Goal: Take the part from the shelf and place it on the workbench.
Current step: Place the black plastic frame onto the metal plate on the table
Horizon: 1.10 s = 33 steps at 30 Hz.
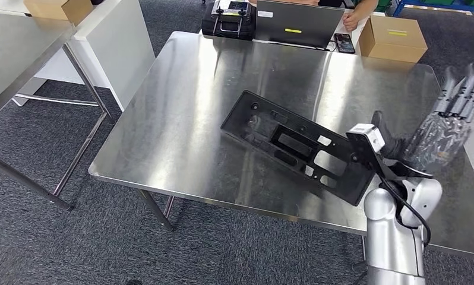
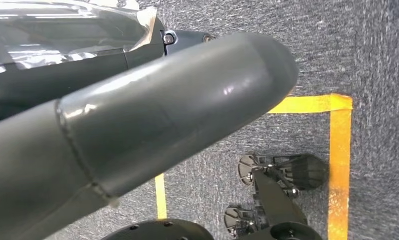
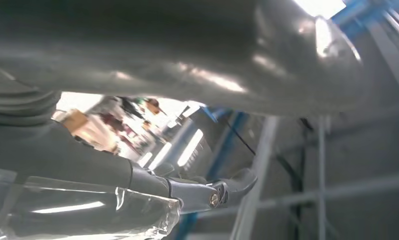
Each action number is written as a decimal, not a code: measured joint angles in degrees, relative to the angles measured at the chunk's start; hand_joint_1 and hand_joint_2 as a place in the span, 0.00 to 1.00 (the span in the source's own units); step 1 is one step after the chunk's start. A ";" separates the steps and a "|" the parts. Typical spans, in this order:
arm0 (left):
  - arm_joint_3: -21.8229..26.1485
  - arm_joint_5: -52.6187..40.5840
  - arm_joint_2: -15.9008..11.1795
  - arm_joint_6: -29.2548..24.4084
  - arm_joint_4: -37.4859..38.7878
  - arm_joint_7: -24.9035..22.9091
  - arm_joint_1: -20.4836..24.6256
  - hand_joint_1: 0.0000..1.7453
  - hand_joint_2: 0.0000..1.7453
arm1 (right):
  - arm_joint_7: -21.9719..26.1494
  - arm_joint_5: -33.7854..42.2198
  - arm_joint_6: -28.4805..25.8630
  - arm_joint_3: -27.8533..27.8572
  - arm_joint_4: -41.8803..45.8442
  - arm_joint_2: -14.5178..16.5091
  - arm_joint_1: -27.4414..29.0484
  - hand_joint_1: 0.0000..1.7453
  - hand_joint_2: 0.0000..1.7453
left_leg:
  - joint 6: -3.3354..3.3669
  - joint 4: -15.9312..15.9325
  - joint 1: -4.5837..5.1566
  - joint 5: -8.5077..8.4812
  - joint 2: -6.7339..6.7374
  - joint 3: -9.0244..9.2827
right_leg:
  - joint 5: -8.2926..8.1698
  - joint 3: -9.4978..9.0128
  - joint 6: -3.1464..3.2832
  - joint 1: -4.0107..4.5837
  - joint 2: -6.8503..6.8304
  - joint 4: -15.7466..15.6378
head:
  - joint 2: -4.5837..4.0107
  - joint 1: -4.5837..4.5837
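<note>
Part (image 1: 294, 145) lies flat and askew on the steel surface (image 1: 181, 130) toward its near right edge, free of the right robot hand (image 1: 451, 119) raised just beside it, fingers straight and holding nothing, while two closed boxes (image 1: 392, 38) sit beyond the far edge.

Bright, even overhead light; the head view is sharp, with broad white glare streaks across the steel workbench (image 1: 181, 136). The left wrist view is sharp on the carpet. The right wrist view is blurred, its bright background overexposed.
</note>
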<state>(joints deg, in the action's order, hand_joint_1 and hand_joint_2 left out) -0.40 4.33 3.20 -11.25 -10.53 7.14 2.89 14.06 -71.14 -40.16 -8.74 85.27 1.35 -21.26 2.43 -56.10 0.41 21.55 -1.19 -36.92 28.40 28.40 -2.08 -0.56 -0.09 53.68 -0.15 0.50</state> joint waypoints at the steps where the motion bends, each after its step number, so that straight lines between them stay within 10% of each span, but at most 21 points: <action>1: 0.22 0.02 0.02 -0.21 0.02 0.08 -0.09 0.00 0.00 | 1.29 0.50 -0.01 0.47 3.20 0.51 1.60 0.00 0.00 | 0.01 0.00 0.00 0.04 -0.01 0.05 | 0.04 -0.05 0.04 0.00 -0.02 0.00 | 0.00 -0.01; 28: 1.82 -0.08 0.55 -1.42 0.04 1.74 -0.24 0.00 0.00 | 6.33 5.77 0.01 3.47 16.79 3.53 7.75 0.00 0.00 | -0.12 0.01 -0.02 0.22 0.09 0.46 | 0.16 -0.38 0.17 0.01 0.14 0.00 | 0.00 -0.01; 33: 2.27 0.85 0.64 -1.73 0.04 4.51 -0.25 0.00 0.00 | 14.62 17.24 0.01 3.40 19.62 4.16 10.61 0.00 0.00 | -0.11 0.00 -0.02 0.24 0.06 0.47 | 0.21 -0.42 0.12 0.00 0.10 0.00 | 0.00 -0.02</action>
<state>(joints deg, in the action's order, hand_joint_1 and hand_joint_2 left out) 1.87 5.17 3.84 -12.99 -10.49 11.65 2.64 28.67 -53.90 -40.15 -5.34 104.90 5.50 -10.66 2.32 -56.10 0.39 21.79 -1.13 -36.45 28.62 27.98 -1.96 -0.56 0.01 53.68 -0.15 0.48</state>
